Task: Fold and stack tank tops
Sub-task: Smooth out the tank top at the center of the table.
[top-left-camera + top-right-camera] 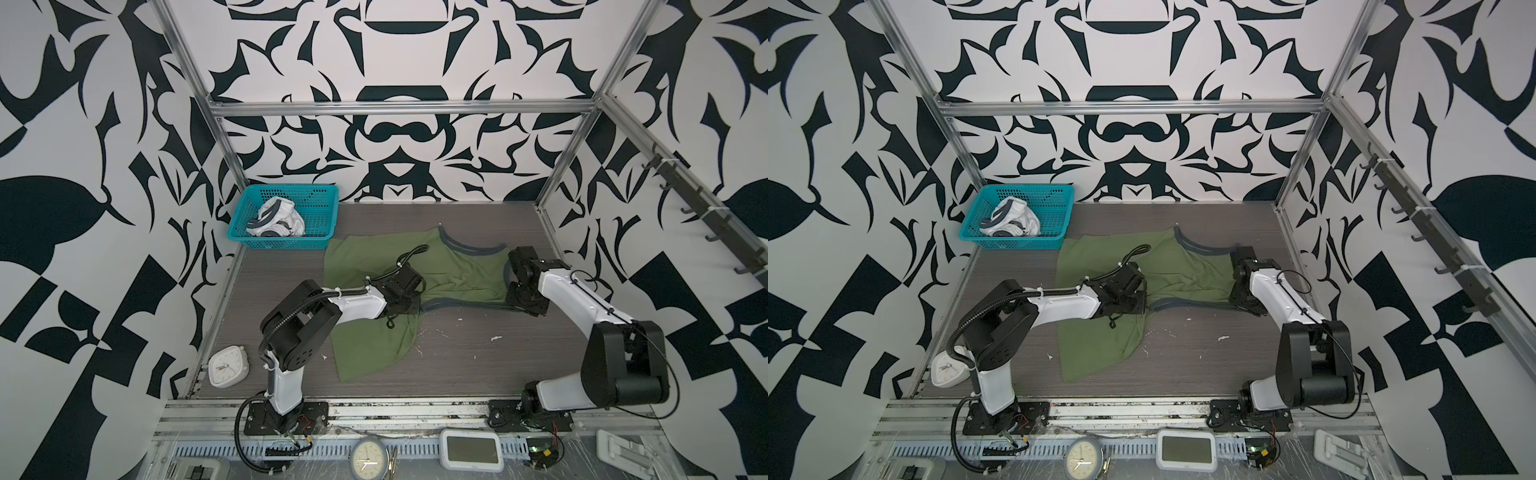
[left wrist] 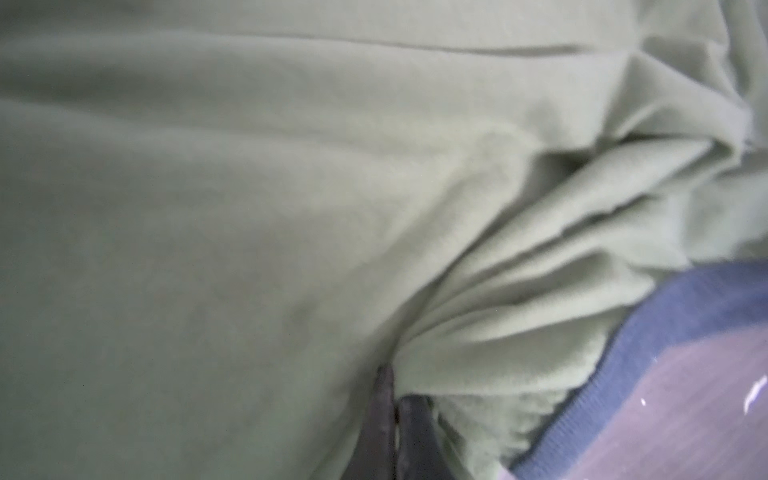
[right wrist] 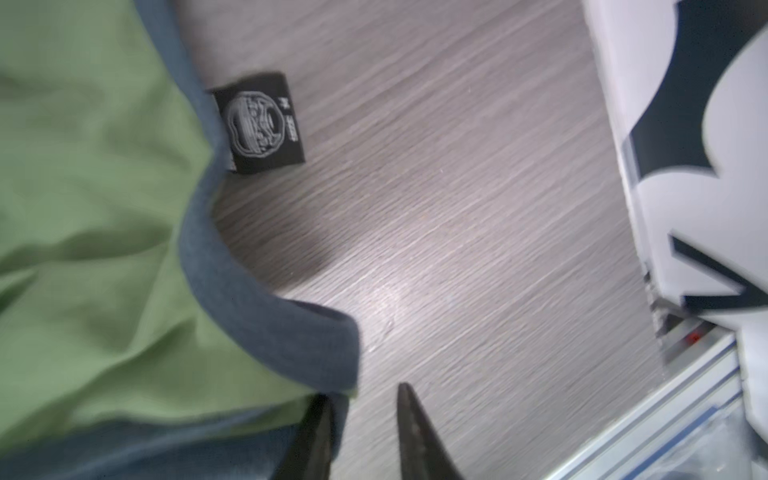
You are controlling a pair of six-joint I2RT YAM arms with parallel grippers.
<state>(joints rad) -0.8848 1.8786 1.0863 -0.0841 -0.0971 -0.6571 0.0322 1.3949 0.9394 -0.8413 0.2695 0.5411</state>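
Surroundings: black-and-white patterned walls box in my grey wood-grain table; white specks lie scattered near its middle.
Step in hand: I judge I'm spreading the olive tank top flat before the first fold; it lies crumpled mid-table, grey-blue trim showing.
Left gripper: closed tight, pinching a bunched pleat of green cloth beside the trim, as the left wrist view shows.
Right gripper: fingers parted with bare table between them, one finger touching the trim edge; I see nothing gripped.
Label: a black neck tag lies on the table by the collar.
White tank top: balled up in the teal basket at the far left corner.
Next move: I'd need a fresh right-hand hold on the strap, then pull both hands apart.
Clutter: white clock at the near left edge.
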